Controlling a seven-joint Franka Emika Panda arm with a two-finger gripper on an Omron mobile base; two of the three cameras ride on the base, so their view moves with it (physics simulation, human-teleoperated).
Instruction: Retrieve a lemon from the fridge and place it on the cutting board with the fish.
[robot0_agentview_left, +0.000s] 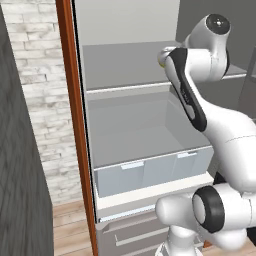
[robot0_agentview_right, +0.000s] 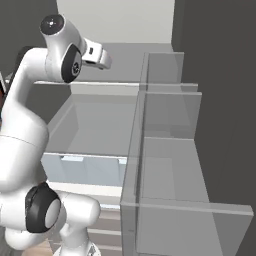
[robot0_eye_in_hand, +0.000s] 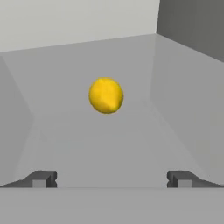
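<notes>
Yellow lemon dead ahead of the parted jaws, not yet reached.

In the hand view the lemon (robot0_eye_in_hand: 106, 95) sits on the pale grey shelf (robot0_eye_in_hand: 87, 144) inside the fridge (robot0_agentview_left: 130, 130), centred between the gripper (robot0_eye_in_hand: 112, 178) tips and beyond them; roundish, so no axis matters. A straight advance looks enough.

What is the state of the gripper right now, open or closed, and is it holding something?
Gripper: open, holding nothing; the lemon lies ahead of it on the fridge shelf, untouched.
</notes>
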